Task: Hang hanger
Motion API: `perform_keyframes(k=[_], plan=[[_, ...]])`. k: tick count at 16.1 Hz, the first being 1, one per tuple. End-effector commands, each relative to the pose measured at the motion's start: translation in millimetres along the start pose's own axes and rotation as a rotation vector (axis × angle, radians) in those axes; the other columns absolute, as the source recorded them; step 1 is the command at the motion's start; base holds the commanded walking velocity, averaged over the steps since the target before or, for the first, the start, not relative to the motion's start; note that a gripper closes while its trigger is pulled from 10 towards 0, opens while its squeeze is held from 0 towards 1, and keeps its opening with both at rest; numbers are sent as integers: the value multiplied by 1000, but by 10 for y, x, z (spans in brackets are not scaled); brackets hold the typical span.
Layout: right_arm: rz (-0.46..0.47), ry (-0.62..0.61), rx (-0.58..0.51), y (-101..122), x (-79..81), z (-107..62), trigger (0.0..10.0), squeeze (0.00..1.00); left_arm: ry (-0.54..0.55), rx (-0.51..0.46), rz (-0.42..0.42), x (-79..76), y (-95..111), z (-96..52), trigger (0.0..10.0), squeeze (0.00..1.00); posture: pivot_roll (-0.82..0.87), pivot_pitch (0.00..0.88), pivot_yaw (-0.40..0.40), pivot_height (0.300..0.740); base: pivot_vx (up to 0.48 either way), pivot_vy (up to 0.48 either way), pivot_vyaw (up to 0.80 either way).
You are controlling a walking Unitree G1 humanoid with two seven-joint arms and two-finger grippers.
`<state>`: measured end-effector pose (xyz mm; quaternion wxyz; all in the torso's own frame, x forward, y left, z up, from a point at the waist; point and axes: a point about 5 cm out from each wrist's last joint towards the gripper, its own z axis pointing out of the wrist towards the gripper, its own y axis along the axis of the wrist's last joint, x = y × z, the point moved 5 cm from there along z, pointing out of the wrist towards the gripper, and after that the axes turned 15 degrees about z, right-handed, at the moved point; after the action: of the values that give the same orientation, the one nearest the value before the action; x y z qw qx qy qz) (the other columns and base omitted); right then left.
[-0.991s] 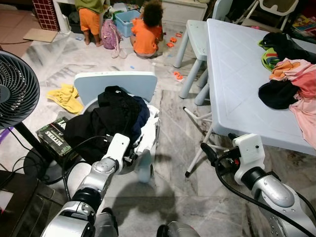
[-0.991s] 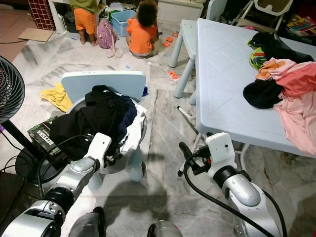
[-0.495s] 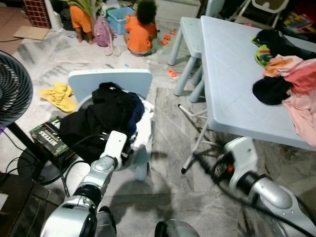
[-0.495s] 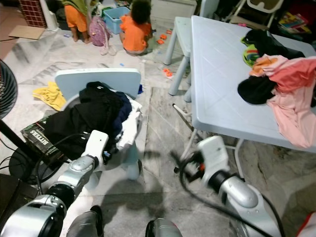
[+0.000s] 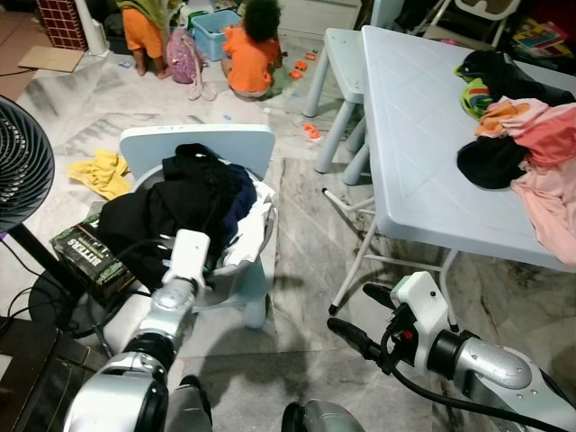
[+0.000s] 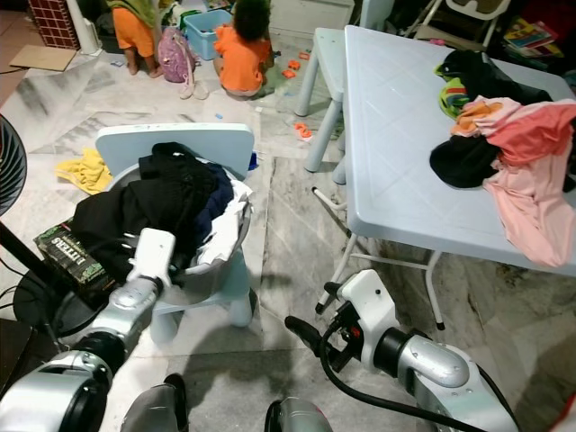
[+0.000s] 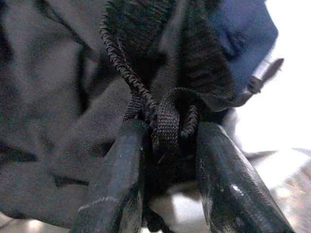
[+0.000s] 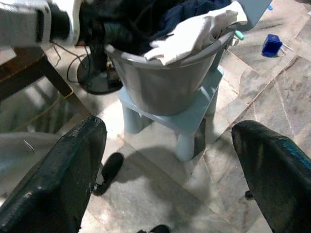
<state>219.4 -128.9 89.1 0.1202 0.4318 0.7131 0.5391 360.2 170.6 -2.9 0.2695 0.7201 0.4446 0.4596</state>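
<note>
The left gripper [image 7: 165, 160] reaches forward from its silver arm, black fingers [image 7: 116, 179] nearly closed (pinching dark fabric). The right gripper [image 5: 360, 317] extends low, its fingers [image 8: 58, 174] spread wide.

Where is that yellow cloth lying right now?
The yellow cloth lies crumpled on the marble floor on the robot's left, just beyond the laundry basket and beside the black fan.
</note>
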Motion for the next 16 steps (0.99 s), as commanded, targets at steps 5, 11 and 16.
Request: perform_keyframes(k=[5,11,16], plan=[[-45,-8,24,-56,-32,48,10000,0,49,-87,-1,-26,176,-5,0,0,-211,108,-160,740,0,0,0],[-67,-20,-3,-31,-42,134,10000,0,210,-218,-55,424,463,-40,0,0,-184,108,-152,740,0,0,0],[-80,-18,-10,-67,-34,206,10000,0,236,-229,-68,336,383,-330,0,0,-141,115,-146,740,0,0,0]])
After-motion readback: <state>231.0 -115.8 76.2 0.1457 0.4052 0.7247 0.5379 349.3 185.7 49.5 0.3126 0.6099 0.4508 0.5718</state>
